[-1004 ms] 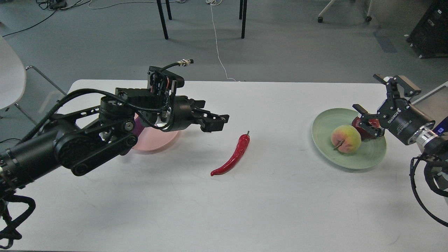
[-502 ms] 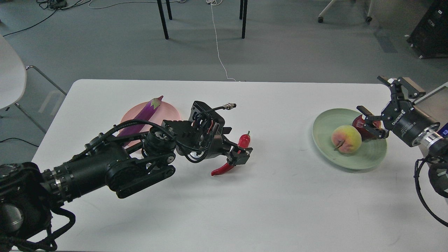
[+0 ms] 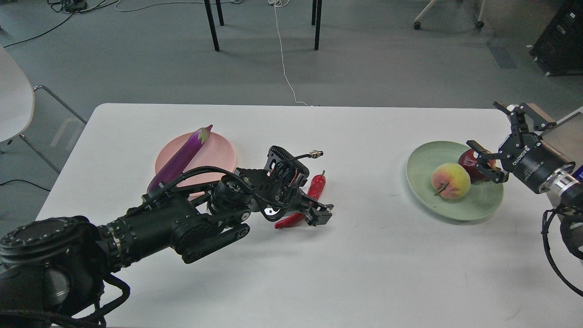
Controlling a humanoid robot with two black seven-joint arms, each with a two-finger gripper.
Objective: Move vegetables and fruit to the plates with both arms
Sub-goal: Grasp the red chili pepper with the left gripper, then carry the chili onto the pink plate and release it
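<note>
Chili [image 3: 306, 201], red and shiny with a green stem, lies on the white table [image 3: 319, 273] near its middle, and the left gripper [image 3: 319, 212] is low over its lower half. The fingers of this gripper stand on the two sides of the chili, but from the head view I cannot tell if they already press it or are only around it. The left arm [image 3: 173, 223] reaches in from the near left corner and hides a part of the chili's middle. Further back on the left is the pale pink plate [image 3: 218, 155]. The long purple eggplant [image 3: 182, 157] lies across this plate, its cap pointing to the far side and passing a little over the far rim, while its lower end goes behind the arm. On the right side of the table is the pale green plate [image 3: 423, 182], well apart from the chili. Inside it are two fruits: the yellow-pink peach [image 3: 450, 181] in the middle, and the dark red round fruit [image 3: 471, 163] just behind it, touching it or nearly so. The right gripper [image 3: 485, 161] hovers near this dark red fruit with its fingers spread wide, one finger over it in the view and the other well beyond it toward the far edge, and they do not pinch it.
</note>
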